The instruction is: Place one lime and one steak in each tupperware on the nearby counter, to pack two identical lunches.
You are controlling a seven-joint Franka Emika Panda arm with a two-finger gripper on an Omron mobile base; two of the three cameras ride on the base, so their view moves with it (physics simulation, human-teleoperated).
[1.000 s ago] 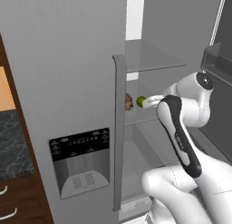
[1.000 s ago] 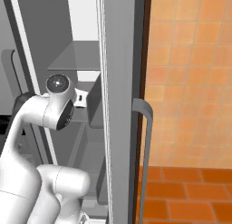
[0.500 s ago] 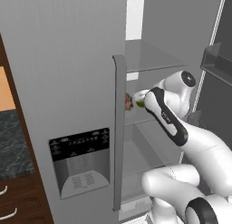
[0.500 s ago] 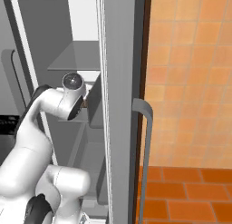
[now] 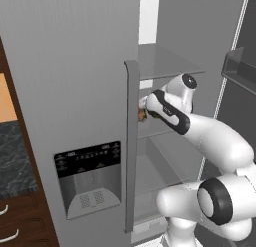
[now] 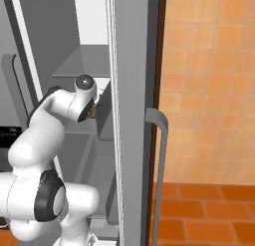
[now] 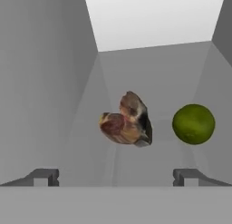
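Inside the open fridge, a lumpy brown-red steak (image 7: pixel 127 121) lies on a grey shelf straight ahead of my gripper (image 7: pixel 115 177). A round green lime (image 7: pixel 193 124) sits just to the right of it in the hand view. The gripper is open, its two fingertips (image 7: pixel 45 175) spread wide and short of both, with nothing between them. In the left base view the hand (image 5: pixel 150 107) reaches onto the middle shelf, with the steak (image 5: pixel 141 114) peeking out behind the door edge. The right base view has the steak (image 6: pixel 91 113) beside the wrist. The tupperware is out of view. A strip of the counter (image 5: pixel 12 161) lies far left.
The closed fridge door with its dispenser panel (image 5: pixel 89 178) and vertical handle (image 5: pixel 131 141) stands left of the arm. The open door (image 6: pixel 132 115) and its handle (image 6: pixel 158 160) stand on the right. Shelves (image 5: pixel 167 66) hang above and below the hand. Wooden drawers (image 5: pixel 12 226) sit under the counter.
The arm has stretched further into the fridge, carrying the hand left and closer to the steak and lime. The jaws have stayed wide apart.
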